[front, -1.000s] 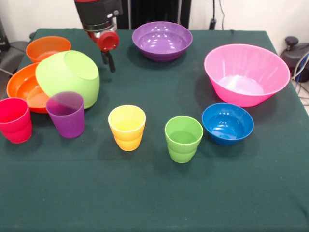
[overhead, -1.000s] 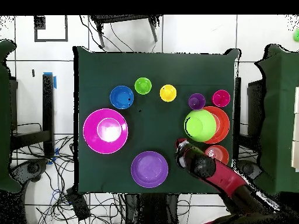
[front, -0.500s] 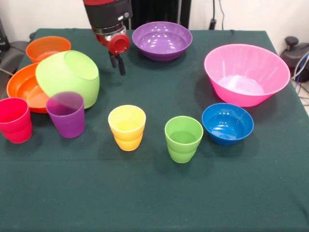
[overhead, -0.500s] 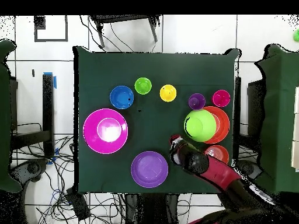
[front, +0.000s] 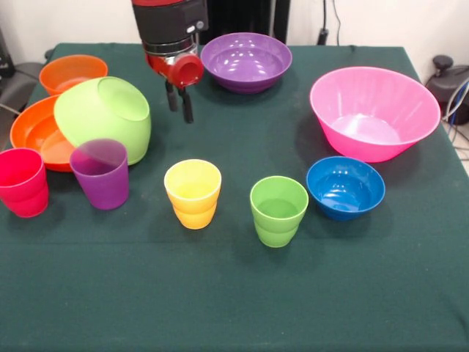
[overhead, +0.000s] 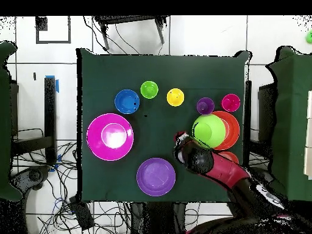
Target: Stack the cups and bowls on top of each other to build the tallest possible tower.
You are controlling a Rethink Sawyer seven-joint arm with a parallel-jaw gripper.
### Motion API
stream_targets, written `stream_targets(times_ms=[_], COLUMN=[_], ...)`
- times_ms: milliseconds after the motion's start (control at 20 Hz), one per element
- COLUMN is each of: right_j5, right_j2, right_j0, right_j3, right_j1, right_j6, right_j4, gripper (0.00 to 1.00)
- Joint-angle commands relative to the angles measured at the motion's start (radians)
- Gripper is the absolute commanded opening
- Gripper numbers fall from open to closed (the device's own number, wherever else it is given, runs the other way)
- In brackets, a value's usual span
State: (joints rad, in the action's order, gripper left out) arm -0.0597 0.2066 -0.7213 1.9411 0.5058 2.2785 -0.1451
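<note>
Bowls sit apart on the green table (front: 234,308), no tower begun: the lime green bowl (front: 104,117) lies tipped on the large orange bowl (front: 33,132), while my gripper (front: 180,99) hangs empty just beside it, fingers nearly together. Glossy, light plastic likely slips, so I would pinch its thin rim. Open cloth lies mid-table; purple cup (front: 100,173) crowds it.

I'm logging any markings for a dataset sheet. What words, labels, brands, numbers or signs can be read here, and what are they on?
None: no readable text shows in either view.
The cups and bowls are plain coloured plastic with no print visible.
The arm's black housing above the gripper shows no legible marking.
The green tablecloth is plain.
</note>
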Motion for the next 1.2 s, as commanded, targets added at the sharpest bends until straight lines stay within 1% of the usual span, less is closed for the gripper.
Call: stream_targets(times_ms=[50,200,400,600,900,1050,1200], right_j5=[-0.093,-0.084,-0.087,-0.084,-0.107,-0.130,-0.161], right_j2=[0.008,-0.019,-0.037,-0.049,-0.040,-0.033,-0.040], right_j0=[0.058,0.064,0.066,0.071,0.059,0.052,0.059], right_j3=[-0.128,-0.142,-0.152,-0.140,-0.137,-0.129,-0.111], right_j1=[-0.012,-0.023,-0.035,-0.035,-0.028,-0.013,0.026], right_j6=[0.064,0.064,0.065,0.077,0.071,0.066,0.069], right_j4=[0.046,0.039,0.037,0.039,0.042,0.047,0.056], gripper=[1.00,1.00,1.00,1.00,1.00,1.00,1.00])
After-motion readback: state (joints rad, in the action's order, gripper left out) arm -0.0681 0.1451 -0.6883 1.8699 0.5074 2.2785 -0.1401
